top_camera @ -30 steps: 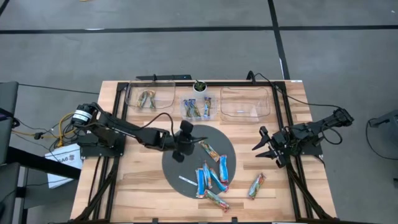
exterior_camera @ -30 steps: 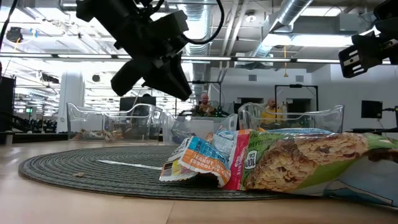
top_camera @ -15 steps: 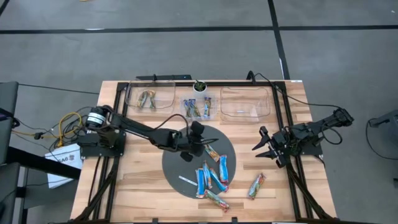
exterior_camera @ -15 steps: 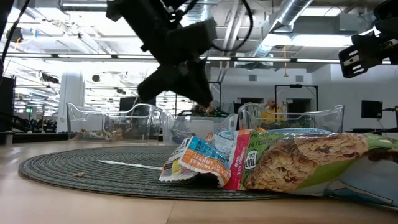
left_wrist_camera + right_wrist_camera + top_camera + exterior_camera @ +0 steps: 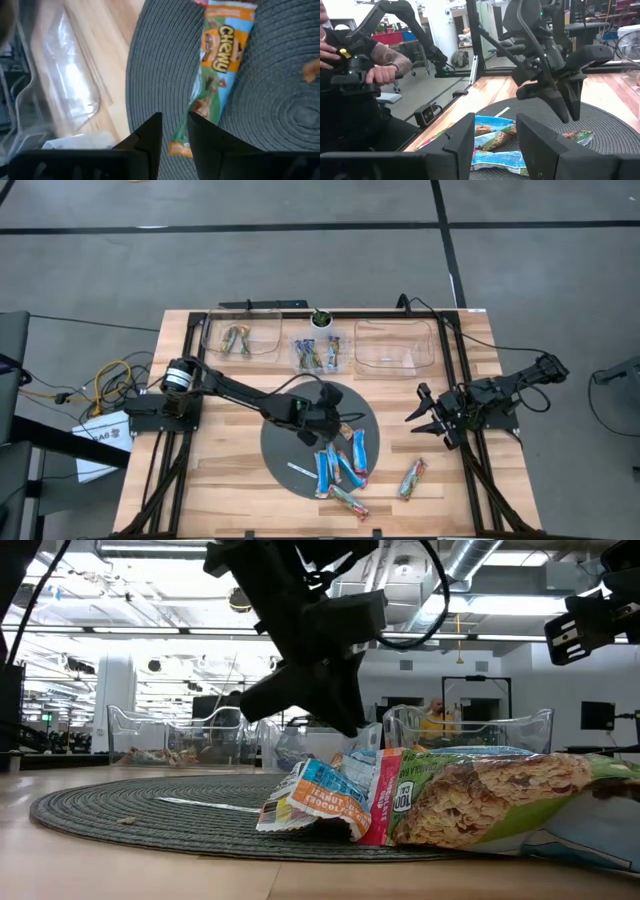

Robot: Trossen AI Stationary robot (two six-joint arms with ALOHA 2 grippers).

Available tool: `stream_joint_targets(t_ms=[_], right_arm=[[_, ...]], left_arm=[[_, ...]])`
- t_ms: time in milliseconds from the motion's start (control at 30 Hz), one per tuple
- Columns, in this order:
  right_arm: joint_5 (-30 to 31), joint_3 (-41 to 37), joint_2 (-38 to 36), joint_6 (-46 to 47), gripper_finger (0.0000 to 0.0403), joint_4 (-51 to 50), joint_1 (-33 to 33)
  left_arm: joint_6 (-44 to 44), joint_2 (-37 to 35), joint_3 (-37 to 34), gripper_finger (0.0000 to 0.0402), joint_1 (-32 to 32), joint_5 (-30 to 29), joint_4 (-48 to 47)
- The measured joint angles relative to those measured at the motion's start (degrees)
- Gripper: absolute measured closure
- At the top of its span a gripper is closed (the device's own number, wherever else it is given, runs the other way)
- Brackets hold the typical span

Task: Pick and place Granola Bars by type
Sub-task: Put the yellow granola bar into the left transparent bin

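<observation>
Over the mat [image 5: 318, 435], our left gripper [image 5: 326, 421] hangs with its fingers [image 5: 150, 131] parted by a narrow gap, gripping nothing, the tips just above the near end of a green-tan-orange bar [image 5: 212, 82]. In the high view that bar [image 5: 340, 423] lies toward the mat's far right part, touching nothing else we can make out.

1 second ago this gripper sat farther left, near the mat's far left edge; half a second ago it was partway across; now it stands right at the bar. We judge it is lining up to pick this 1.

Nearer us on the mat lies a cluster of blue bars [image 5: 340, 466], with 1 more green-tan-orange bar [image 5: 412, 478] off the mat on the wood and a thin white strip [image 5: 301, 471] at the mat's near edge. Along the table's far edge stand 3 clear bins: the left bin [image 5: 238, 338] holds green-tan-orange bars, the middle bin [image 5: 320, 352] blue ones, and the right bin [image 5: 396, 345] looks bare. So this bar likely belongs in the left bin.

Our right gripper [image 5: 427, 417] waits at the table's right side, fingers partly open, unmoved.
</observation>
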Motion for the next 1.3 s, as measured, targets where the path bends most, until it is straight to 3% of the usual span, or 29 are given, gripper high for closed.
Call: stream_joint_targets(t_ms=[400, 1100, 1300], right_arm=[[0.0, 0.0, 0.0, 0.0, 0.0264, 0.0, 0.0], [0.0, 0.0, 0.0, 0.0, 0.0264, 0.0, 0.0], [0.0, 0.0, 0.0, 0.0, 0.0266, 0.0, 0.0]], left_arm=[[2.8, 0.4, 0.0, 0.0249, -0.1, 1.2, -1.7], [6.6, 0.9, -0.5, 0.0248, -0.8, 4.1, -1.5], [10.2, 4.5, -0.5, 0.0248, -1.2, 0.2, 3.9]])
